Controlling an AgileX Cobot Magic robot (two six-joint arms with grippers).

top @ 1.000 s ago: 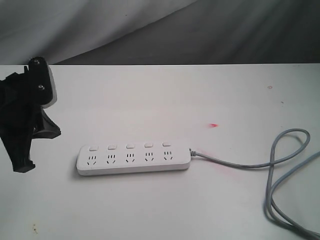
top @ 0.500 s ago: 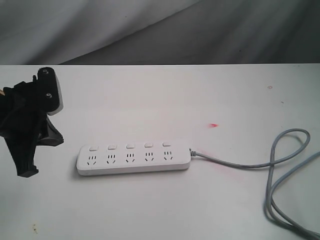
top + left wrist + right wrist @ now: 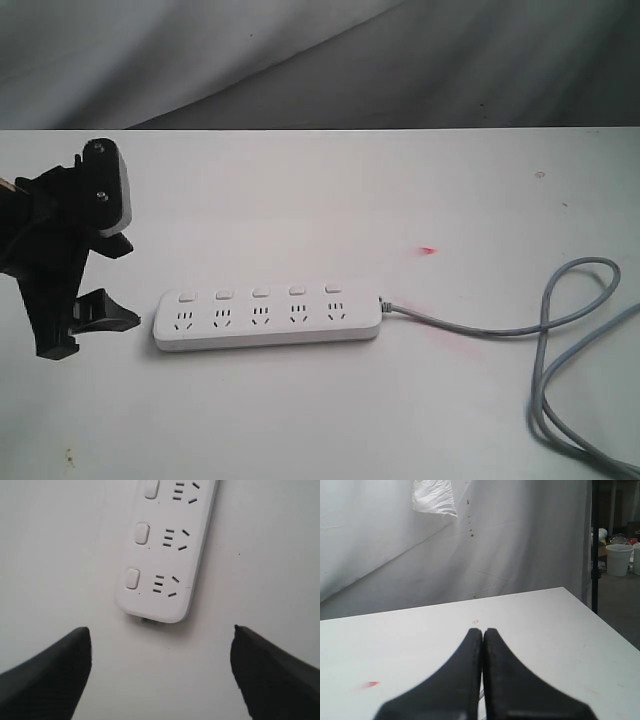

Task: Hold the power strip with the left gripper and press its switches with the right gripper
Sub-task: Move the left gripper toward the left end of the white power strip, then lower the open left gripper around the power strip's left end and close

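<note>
The white power strip (image 3: 266,318) lies flat on the table, its thin grey cable (image 3: 480,330) running off to the right and looping. Its row of small white switches (image 3: 259,293) sits above the sockets. My left gripper (image 3: 133,285) hovers just left of the strip's left end, open wide and touching nothing. In the left wrist view the strip's rounded end (image 3: 165,555) and three switches (image 3: 142,533) lie just beyond the open left gripper (image 3: 160,630). The right gripper (image 3: 483,630) is shut on nothing, above bare table, and is out of the exterior view.
A small red mark (image 3: 428,250) lies on the white table (image 3: 300,200) behind the strip. A grey cloth backdrop (image 3: 400,60) hangs behind the far edge. Beyond the table's right side stand a black pole (image 3: 594,545) and a white bucket (image 3: 619,559).
The left gripper has moved right toward the strip's left end, and its fingers have spread apart. The strip and cable have not moved.
</note>
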